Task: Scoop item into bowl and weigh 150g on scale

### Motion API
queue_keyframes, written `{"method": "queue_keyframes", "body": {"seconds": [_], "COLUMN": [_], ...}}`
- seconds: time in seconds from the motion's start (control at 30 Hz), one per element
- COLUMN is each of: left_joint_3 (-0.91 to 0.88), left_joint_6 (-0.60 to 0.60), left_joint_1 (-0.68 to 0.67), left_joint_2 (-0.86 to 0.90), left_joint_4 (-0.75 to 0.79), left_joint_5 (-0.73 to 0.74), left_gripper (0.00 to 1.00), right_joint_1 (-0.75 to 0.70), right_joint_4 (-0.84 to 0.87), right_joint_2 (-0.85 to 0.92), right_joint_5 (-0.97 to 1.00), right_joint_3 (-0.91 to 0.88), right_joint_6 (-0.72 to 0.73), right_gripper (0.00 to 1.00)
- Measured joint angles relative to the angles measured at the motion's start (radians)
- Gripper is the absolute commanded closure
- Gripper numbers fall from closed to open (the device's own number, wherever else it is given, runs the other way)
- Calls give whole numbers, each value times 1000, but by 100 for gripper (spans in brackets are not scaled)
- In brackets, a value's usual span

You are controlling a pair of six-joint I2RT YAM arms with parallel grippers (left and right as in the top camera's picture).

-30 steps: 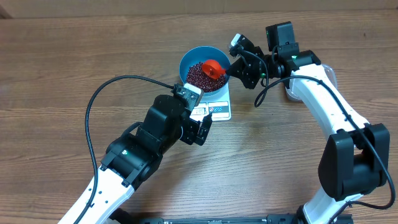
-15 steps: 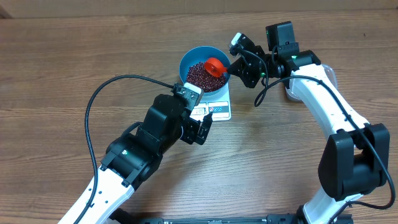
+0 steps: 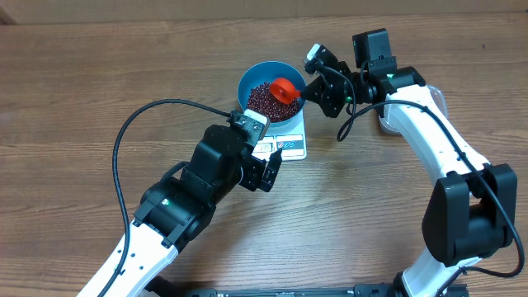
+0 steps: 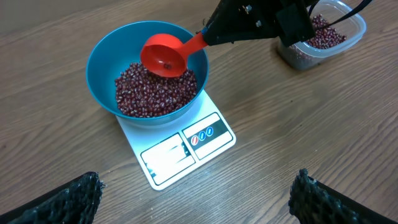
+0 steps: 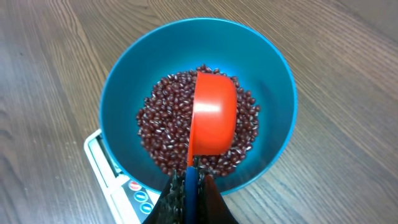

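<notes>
Items on the wooden table (image 3: 99,74), as seen from overhead:

1. Scale (image 3: 287,145): white, flat, a little toward 12 o'clock of the table's middle. Its display and button end sticks out from under the bowl at 5 o'clock.
2. Bowl (image 3: 247,78): deep blue, lighter inside, standing on the scale and covering most of the platform.
3. Beans (image 3: 261,102): small, dark red-brown, in a loose heap across the floor of the bowl. More of the same lie in the tub.
4. Scoop (image 3: 285,88): red plastic, round cup over the heap on the bowl's 2 o'clock side, tipped on its side and almost bare inside. The handle crosses the rim toward 3 o'clock.
5. Right tool (image 5: 191,182): at 3 o'clock of the bowl, fingers pressed together on the scoop handle.
6. Left tool (image 4: 198,186): at 7 o'clock of the scale, fingers spread wide, holding nothing and clear of the table.
7. Tub (image 4: 356,26): clear plastic, at 3 o'clock beyond the right arm
</notes>
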Motion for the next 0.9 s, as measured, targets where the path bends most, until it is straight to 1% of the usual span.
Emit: {"method": "queue_keyframes", "body": {"seconds": [0.27, 0.33, 0.67, 0.9], "left_joint_3": [0, 0, 0, 0], "left_joint_6": [0, 0, 0, 0], "left_joint_1": [0, 0, 0, 0], "left_joint_2": [0, 0, 0, 0], "left_joint_4": [0, 0, 0, 0], "left_joint_5": [0, 0, 0, 0], "left_gripper": [0, 1, 1, 1], "right_joint_1": [-2, -3, -27, -49], "right_joint_4": [-2, -2, -2, -3], "right_joint_2": [0, 0, -10, -97], "right_joint_5": [-34, -45, -100, -107], "right_joint_3": [0, 0, 0, 0], "right_joint_6": [197, 228, 290, 302], "right_gripper": [96, 96, 96, 96]}}
